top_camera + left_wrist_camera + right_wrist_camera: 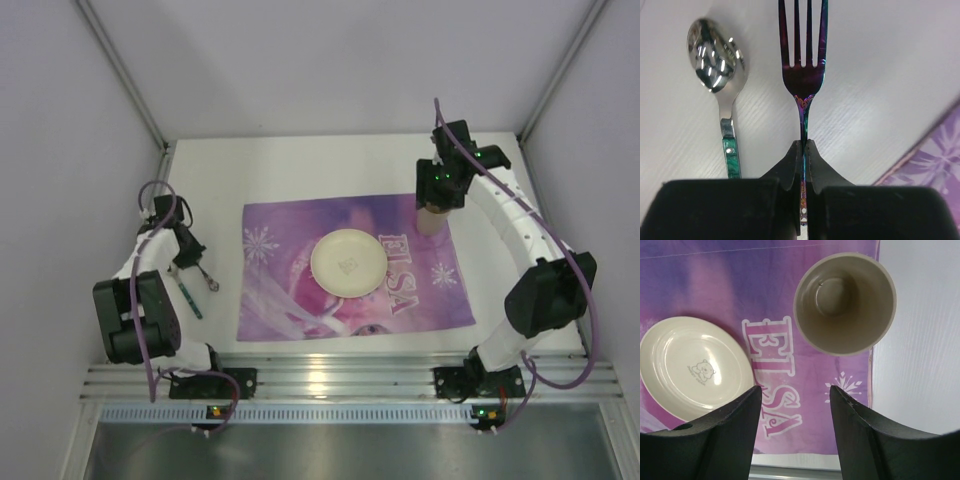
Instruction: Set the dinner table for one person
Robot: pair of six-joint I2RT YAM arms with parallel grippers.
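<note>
Left gripper clamps tight on the slim handle of an iridescent fork, whose tines point away from the wrist and lie over the bare white dinner table. A spoon with a green handle lies just beside the fork on its left, bowl up, the two roughly parallel and apart. The table fills the floor of the white-walled cell in front of both arms, with the ribbed rail along its near edge by the arm bases. A purple "ELSA" placemat lies at the table's centre, and a cream plate (a small bear printed at its middle) sits in the middle of it. An empty beige cup stands upright at the mat's far right corner, right at the mat's edge. Right gripper hangs over that corner, near the cup, its fingers spread and nothing between them.
</note>
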